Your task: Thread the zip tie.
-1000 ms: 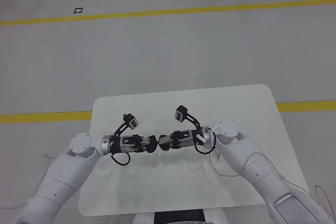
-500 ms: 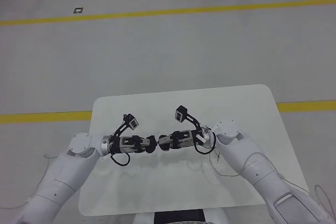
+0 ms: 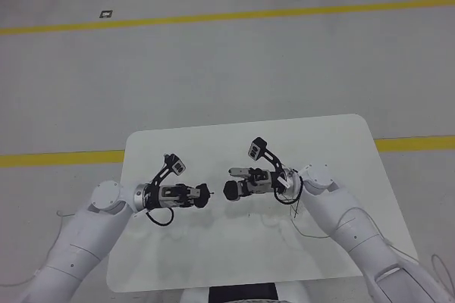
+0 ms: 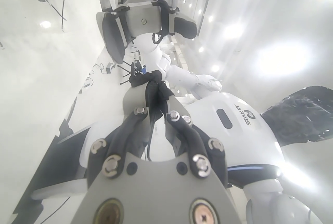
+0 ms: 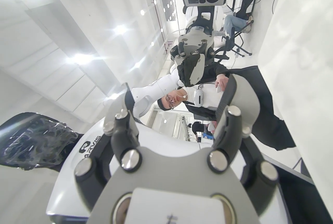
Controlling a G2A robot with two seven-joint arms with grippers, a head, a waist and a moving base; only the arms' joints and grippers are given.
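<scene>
2 white arms (image 3: 80, 242), grey black-padded left end effector (image 3: 202, 195) and right end effector (image 3: 230, 191), silver screws (image 4: 111, 164), black wrist cables (image 3: 164, 220)

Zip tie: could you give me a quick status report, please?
Left gripper shut on zip tie. Right gripper open, apart from left. Spare ties on table; nothing between the grippers.

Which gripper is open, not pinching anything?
The right gripper: its fingers are spread apart, empty. The left gripper is shut on a thin black plastic zip tie.
</scene>
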